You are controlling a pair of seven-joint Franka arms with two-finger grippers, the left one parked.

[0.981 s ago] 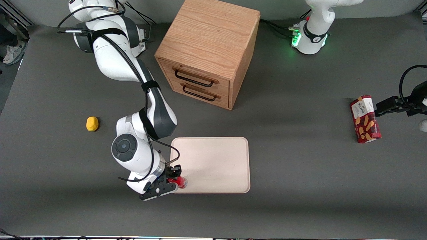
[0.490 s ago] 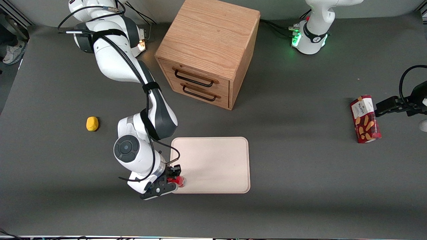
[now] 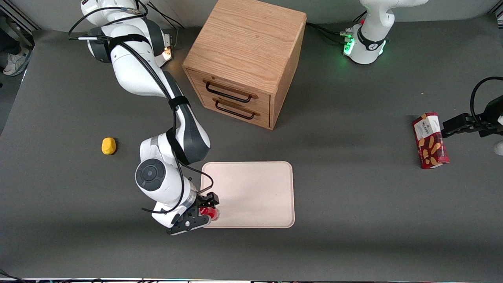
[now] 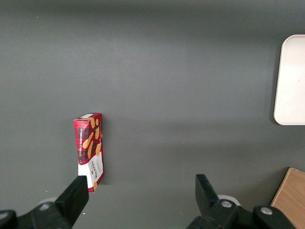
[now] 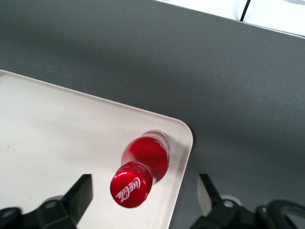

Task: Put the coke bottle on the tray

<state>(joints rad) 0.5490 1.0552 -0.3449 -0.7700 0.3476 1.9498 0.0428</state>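
Observation:
The coke bottle (image 5: 143, 167), small and red with a red cap, stands upright on the cream-pink tray (image 5: 62, 129) close to one rounded corner. In the front view the coke bottle (image 3: 212, 212) sits at the tray's (image 3: 251, 192) corner nearest the front camera, toward the working arm's end. My right gripper (image 5: 143, 193) is open above the bottle, its fingers (image 5: 80, 193) standing apart on either side of the cap without touching it. In the front view the gripper (image 3: 206, 210) hovers over that corner.
An oak two-drawer cabinet (image 3: 245, 63) stands farther from the front camera than the tray. A yellow lump (image 3: 109, 146) lies toward the working arm's end. A red snack box (image 3: 430, 140) lies toward the parked arm's end, also in the left wrist view (image 4: 90, 149).
The gripper's fingers have spread off the bottle, which now stands free on the tray. The arm has shifted slightly toward the parked arm's end.

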